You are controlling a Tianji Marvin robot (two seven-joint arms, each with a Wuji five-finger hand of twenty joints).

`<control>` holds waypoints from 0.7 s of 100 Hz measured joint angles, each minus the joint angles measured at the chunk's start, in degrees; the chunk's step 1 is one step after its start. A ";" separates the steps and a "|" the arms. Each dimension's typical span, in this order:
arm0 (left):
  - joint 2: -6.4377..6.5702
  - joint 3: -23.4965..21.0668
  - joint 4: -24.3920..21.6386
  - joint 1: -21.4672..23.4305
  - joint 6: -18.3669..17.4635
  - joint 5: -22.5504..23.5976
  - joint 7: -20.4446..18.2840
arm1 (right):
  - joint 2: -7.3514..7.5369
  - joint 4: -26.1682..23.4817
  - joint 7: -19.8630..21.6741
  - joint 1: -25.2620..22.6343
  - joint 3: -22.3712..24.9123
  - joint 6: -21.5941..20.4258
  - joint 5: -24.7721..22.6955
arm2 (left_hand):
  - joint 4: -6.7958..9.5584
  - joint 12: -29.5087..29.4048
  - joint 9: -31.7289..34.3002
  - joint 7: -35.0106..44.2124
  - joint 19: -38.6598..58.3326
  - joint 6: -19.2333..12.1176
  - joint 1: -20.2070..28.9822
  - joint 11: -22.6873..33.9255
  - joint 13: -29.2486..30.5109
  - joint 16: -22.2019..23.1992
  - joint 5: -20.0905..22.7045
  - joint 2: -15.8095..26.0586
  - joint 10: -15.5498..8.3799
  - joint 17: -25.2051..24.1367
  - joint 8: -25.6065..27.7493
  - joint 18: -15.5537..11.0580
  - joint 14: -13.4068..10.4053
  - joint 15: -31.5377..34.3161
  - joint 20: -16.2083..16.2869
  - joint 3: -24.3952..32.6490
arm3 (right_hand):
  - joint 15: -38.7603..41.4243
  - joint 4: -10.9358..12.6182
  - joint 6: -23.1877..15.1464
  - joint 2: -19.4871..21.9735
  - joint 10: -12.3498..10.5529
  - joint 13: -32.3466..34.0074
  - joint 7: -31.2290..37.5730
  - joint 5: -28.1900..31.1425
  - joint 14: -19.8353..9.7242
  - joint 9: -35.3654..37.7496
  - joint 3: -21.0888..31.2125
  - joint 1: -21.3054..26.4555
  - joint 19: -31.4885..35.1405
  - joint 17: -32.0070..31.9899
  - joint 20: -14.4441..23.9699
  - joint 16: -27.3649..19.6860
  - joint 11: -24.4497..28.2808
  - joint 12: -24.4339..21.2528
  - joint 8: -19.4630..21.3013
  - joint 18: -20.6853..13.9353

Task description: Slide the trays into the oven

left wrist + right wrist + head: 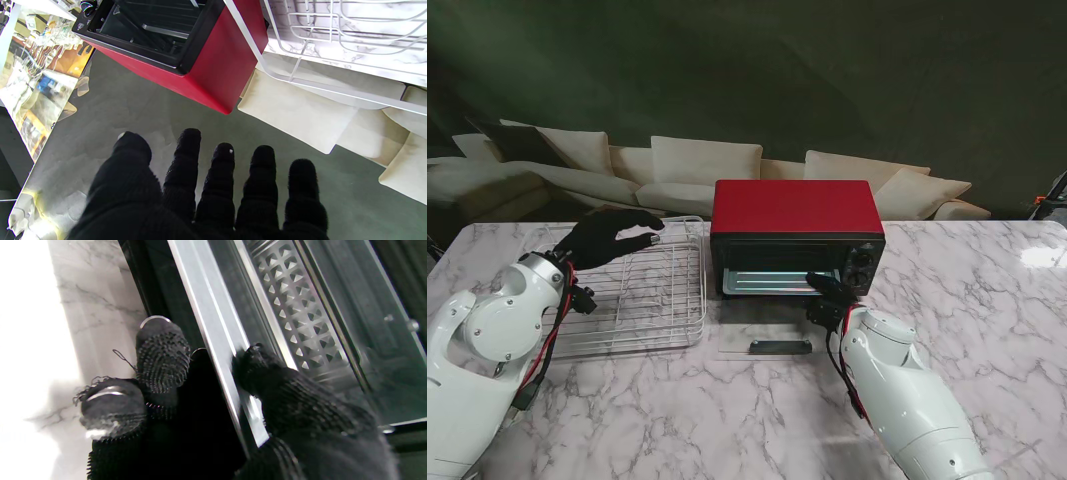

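At the oven's open mouth, a metal tray (762, 283) lies partly inside the red oven (795, 210), which stands toward the table's far edge, near its middle. My right hand (832, 297) grasps the tray's near rim: in the right wrist view its thumb (263, 373) presses one face of the rim (213, 340) and the fingers (162, 356) curl behind the other. The oven's glass door (767, 340) lies folded down flat on the marble table (727, 420). Just beside the oven, on my left, sits a white wire rack (642, 300). My left hand (607, 238) hovers over the rack's far left corner, fingers spread, holding nothing.
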 measured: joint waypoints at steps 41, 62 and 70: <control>0.01 0.13 0.00 0.16 0.15 0.04 0.10 | -0.20 -0.05 -0.51 0.29 0.06 0.08 -1.64 | 0.00 0.00 0.00 0.00 0.00 0.00 0.00 0.00 0.00 0.00 0.00 0.00 0.00 0.00 -0.01 0.00 0.00 0.00 0.00 0.00 | 0.00 0.00 0.05 0.00 0.00 -0.01 0.00 0.00 0.03 0.00 0.00 0.00 -0.03 -0.47 0.15 0.00 0.00 -0.77 0.00 0.09; 0.00 0.19 0.00 0.16 0.15 -0.01 0.18 | -0.21 -0.28 -0.80 0.37 0.06 0.45 -2.17 | 0.00 0.00 0.00 0.00 0.00 0.00 0.00 0.00 0.00 0.00 0.00 0.00 0.00 0.00 -0.02 0.00 0.00 0.00 0.00 0.00 | 0.00 0.00 0.13 0.00 0.00 -0.01 0.02 0.00 0.04 0.00 0.00 0.00 -0.03 -0.47 0.60 0.00 0.00 -1.44 -1.03 0.09; 0.00 0.18 0.00 0.20 0.16 0.00 0.18 | -0.19 -0.36 -0.49 0.42 0.15 0.88 -2.86 | 0.00 0.00 0.00 0.00 0.00 0.00 0.00 0.00 0.00 0.00 0.00 0.00 0.00 0.00 -0.02 0.00 0.00 0.00 0.00 0.00 | 0.00 0.00 0.13 0.00 0.00 -0.01 0.02 0.00 0.04 0.00 0.00 0.00 -0.03 -0.47 0.61 0.00 0.00 -1.45 -1.03 0.09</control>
